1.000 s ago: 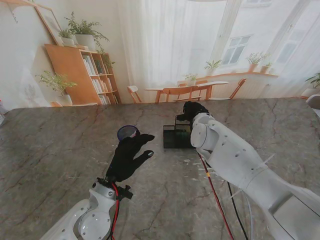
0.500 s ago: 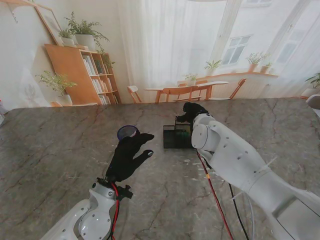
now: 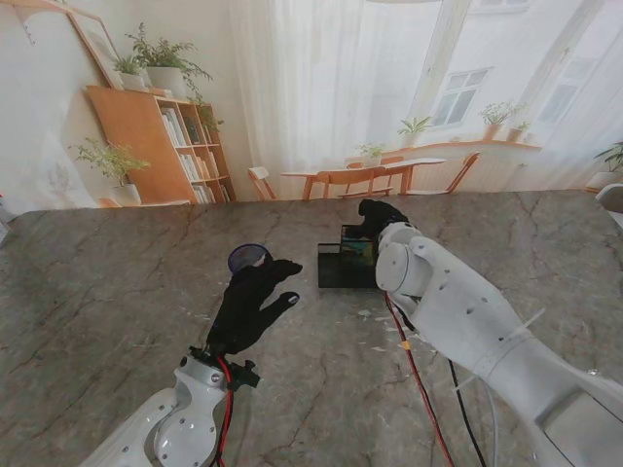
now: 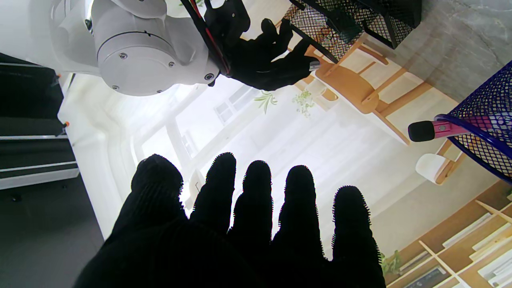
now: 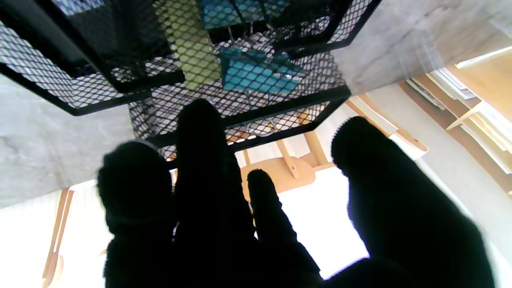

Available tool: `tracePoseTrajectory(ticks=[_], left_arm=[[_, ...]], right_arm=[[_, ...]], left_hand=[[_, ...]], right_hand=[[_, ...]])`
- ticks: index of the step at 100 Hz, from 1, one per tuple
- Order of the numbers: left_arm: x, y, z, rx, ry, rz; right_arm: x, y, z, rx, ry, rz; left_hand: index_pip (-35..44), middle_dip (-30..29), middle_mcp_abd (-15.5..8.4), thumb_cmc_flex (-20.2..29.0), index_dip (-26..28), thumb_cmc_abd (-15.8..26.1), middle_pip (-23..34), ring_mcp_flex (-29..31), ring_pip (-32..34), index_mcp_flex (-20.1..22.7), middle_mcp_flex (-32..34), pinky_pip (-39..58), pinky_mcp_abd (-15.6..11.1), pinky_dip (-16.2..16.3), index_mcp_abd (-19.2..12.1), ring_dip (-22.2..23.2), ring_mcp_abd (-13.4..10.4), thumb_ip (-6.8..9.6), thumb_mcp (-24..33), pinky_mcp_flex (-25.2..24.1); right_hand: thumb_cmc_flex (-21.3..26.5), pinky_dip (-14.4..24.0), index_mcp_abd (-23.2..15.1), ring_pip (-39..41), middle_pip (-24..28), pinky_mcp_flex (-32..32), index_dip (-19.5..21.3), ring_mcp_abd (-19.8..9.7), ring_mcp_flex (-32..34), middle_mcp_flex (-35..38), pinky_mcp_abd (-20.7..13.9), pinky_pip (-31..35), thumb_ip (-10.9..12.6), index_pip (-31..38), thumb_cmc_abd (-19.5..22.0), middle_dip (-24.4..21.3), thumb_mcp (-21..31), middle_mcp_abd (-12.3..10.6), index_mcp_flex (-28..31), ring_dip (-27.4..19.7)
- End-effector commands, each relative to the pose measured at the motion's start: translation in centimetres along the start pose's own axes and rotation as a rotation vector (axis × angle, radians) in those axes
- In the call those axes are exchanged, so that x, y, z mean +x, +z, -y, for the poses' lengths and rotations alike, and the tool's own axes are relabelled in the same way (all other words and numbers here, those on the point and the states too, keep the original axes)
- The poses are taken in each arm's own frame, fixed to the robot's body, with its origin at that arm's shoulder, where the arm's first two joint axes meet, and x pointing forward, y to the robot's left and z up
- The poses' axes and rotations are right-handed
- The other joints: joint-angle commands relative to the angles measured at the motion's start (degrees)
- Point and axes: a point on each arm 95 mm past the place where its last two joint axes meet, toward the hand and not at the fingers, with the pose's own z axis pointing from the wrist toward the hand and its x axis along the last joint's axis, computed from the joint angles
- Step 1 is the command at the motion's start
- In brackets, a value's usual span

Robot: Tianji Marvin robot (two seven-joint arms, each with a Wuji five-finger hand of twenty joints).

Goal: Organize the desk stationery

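One black mesh organizer [image 3: 346,263] sits mid-surface, and one blue mesh cup [image 3: 248,258] stands to its left holding a pink pen [image 4: 436,130]. The left hand [image 3: 248,304] hovers with its fingers spread, empty. The right hand [image 3: 378,216] is over the organizer; whether it grips anything I cannot tell.

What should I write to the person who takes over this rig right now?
Left hand: open, empty, hovering nearer to me than the blue mesh pen cup.
Right hand: over the far edge of the black mesh organizer; unclear whether it holds anything.
Done: pink pen in the cup; blue item in the organizer.
Left: check the right hand's grasp first.
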Motion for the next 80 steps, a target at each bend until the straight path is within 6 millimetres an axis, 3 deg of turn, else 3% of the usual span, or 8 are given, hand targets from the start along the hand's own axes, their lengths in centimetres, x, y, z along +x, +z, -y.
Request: tracePoseTrajectory(ticks=[1,42,80], left_arm=[[0.2,-0.1,-0.3,-0.002,-0.011,-0.003],[0.3,-0.1,-0.4,0.001,-0.013,-0.004],[0.3,-0.1,-0.3,0.009,-0.011,-0.006]], right_arm=[[-0.1,-0.3,0.0,0.007,0.005,-0.006],[0.3,-1.7,-1.4,-0.035,0.037,-0.042],[0.3,-4.4,-5.0,-0.132,0.048,-0.146]], left_hand=[[0.8,0.5,-1.5,0.5,0.5,4.1,0.0,0.9,0.5,0.8,0.6,-1.2,0.2,-0.2,-1.5,0.4,-1.1,2.13,-0.9,0.0],[0.8,0.4,-1.5,0.5,0.5,4.1,0.0,0.9,0.5,0.7,0.5,-1.2,0.2,-0.2,-1.4,0.4,-1.1,2.14,-0.9,-0.1],[0.7,0.4,-1.5,0.5,0.5,4.1,-0.1,0.8,0.4,0.7,0.4,-1.3,0.1,-0.2,-1.5,0.3,-1.1,2.13,-0.9,-0.1]], right_hand=[[-0.8,1.0,0.3,1.1,-3.7,0.6,-0.8,1.7,0.1,-2.2,1.9,3.1,1.5,-0.9,0.7,-0.4,-1.0,0.7,-0.3,0.7],[-1.6,2.0,-0.8,1.3,-4.4,0.2,-0.9,2.5,0.0,-1.3,2.9,3.1,1.6,0.0,1.5,-0.3,-2.3,1.1,1.8,0.7],[-3.3,4.4,-5.5,-1.7,-7.4,-6.2,-1.8,5.1,-5.2,-2.5,5.7,0.9,1.7,0.1,2.9,-0.3,-4.5,0.8,1.2,0.8]])
